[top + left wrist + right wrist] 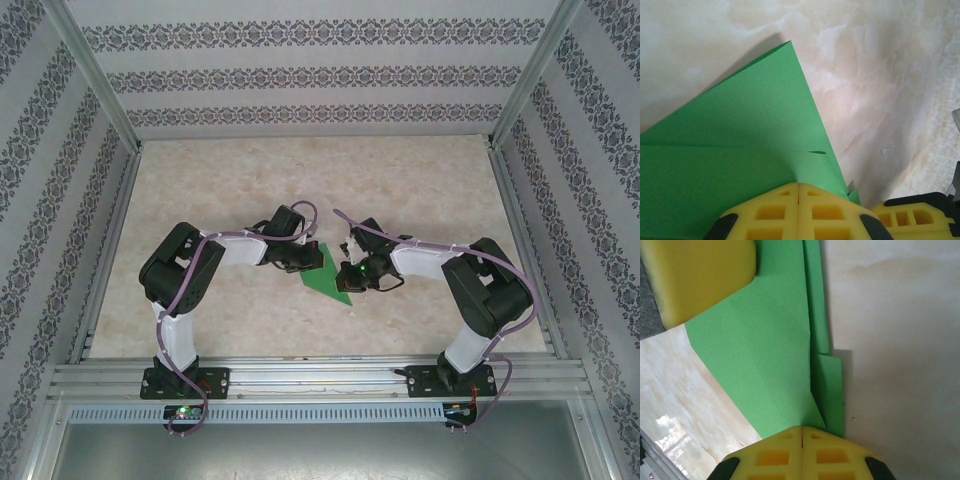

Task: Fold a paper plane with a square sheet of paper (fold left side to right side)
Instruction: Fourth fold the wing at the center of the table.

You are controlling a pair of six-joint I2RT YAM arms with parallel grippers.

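square sheet of paper, already creased to a pointed shape, lies flat mid-table between both tools, long axis slanting far-left to near-right. left gripper is fully closed, pads together, tips on the wide end, with the point running straight away from it. right gripper is closed too, tips at the layered crease edge. Can't tell if either nips paper or only presses. Both arms equally near. Likely next: both grippers press the finished fold, then open
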